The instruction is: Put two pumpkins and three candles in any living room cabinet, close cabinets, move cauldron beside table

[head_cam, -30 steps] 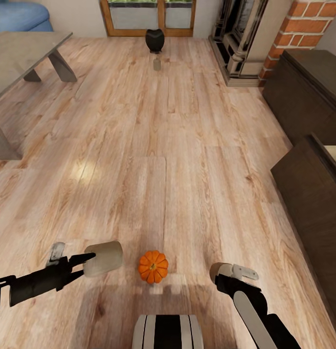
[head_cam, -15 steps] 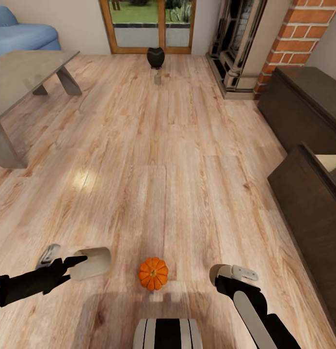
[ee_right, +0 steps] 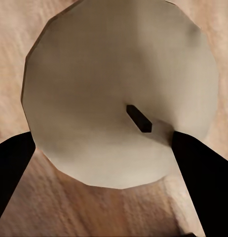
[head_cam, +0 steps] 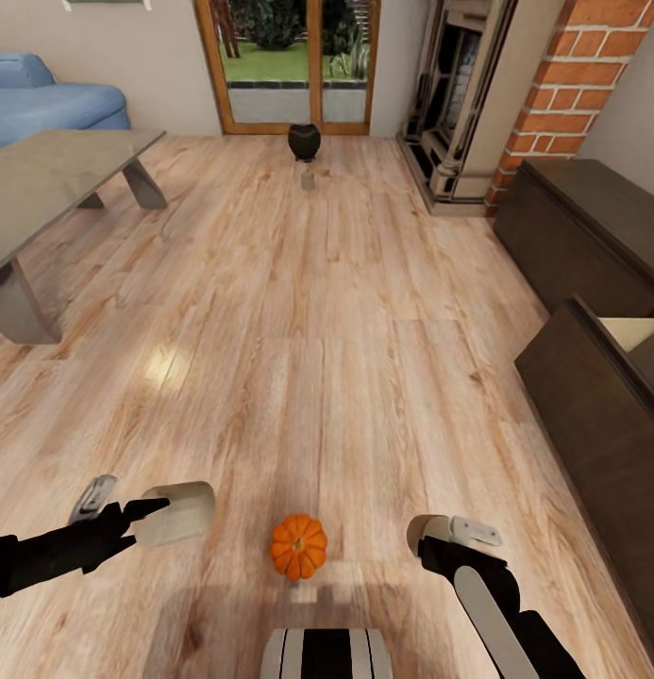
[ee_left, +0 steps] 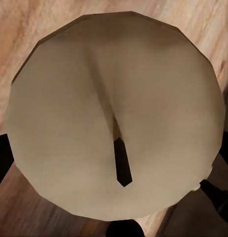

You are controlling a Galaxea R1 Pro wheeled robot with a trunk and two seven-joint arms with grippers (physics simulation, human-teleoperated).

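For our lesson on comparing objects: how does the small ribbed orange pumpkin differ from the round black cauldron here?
The small ribbed orange pumpkin sits on the floor near the robot's base; the round black cauldron stands far off by the glass door. The pumpkin is orange and ribbed; the cauldron is black and smooth. The pumpkin looks larger only because it is closer. Both rest on the wooden floor, ungrasped.

floor (head_cam: 364, 311): light wood planks | on it: pumpkin (head_cam: 298, 546), cauldron (head_cam: 304, 141), candle (head_cam: 308, 178)

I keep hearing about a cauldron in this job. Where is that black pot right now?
In the head view, the cauldron stands on the wooden floor at the far end of the room, in front of the glass door, with a small candle just in front of it.
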